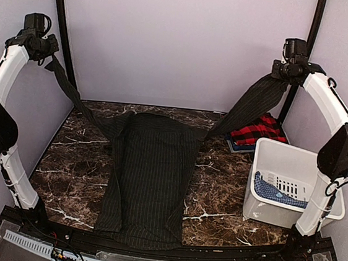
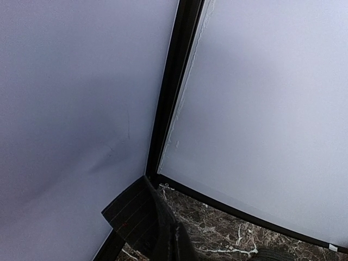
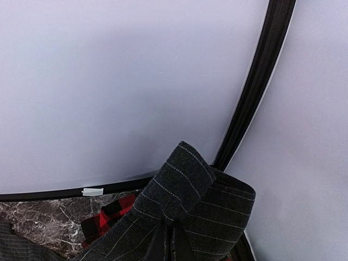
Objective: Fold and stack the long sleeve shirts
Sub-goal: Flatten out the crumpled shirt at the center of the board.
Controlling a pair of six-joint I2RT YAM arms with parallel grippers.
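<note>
The pinstriped shirt [image 1: 151, 172] lies flat on the desk [image 1: 70, 169], sleeves raised, with the left end effector [image 1: 47, 53] and right end effector [image 1: 284, 75] each clamped on a cuff. The plaid shirt [image 1: 255, 131] sits just behind the bin [image 1: 283, 156]

From above the near edge, we look down on the marble table [image 1: 217, 191]. Our two wrist cameras sit high, very near the raised sleeves of the pinstriped shirt [image 1: 150, 178], facing the back wall [image 1: 183, 44] and corner posts [image 2: 171, 81]. The right one shares also the plaid shirt [image 1: 255, 131] with the top view.
</note>
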